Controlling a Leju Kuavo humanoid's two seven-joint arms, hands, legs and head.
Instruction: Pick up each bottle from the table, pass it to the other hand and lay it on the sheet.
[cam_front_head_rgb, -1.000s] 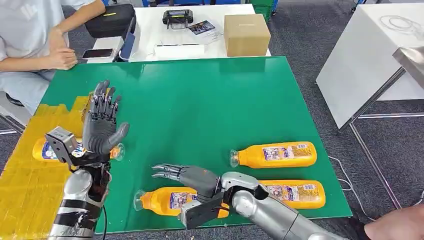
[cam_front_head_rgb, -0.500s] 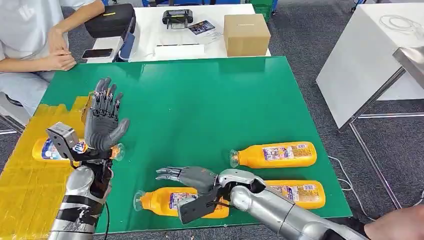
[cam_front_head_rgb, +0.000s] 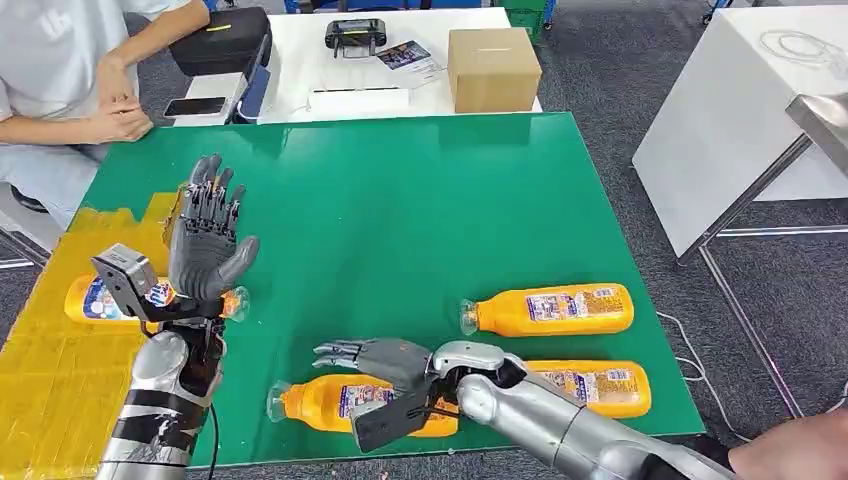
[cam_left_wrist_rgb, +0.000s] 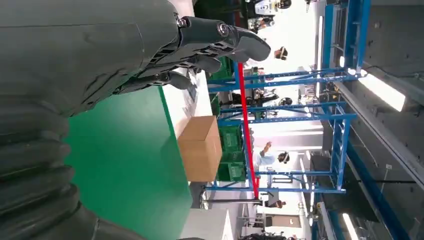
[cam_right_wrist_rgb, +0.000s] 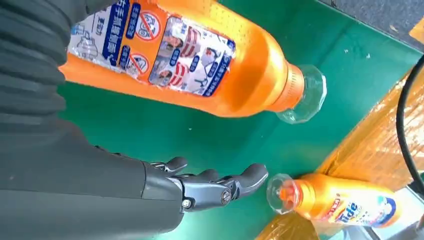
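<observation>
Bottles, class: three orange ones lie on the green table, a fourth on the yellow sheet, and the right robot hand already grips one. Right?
Not quite. The right robot hand grips nothing: the right wrist view shows its fingers straight and apart from the nearest bottle. The rest holds: three bottles on the green table, a fourth bottle on the yellow sheet.

Head cam high, looking down on green table (cam_front_head_rgb: 400, 210); wrist cams close, both sharing it.
</observation>
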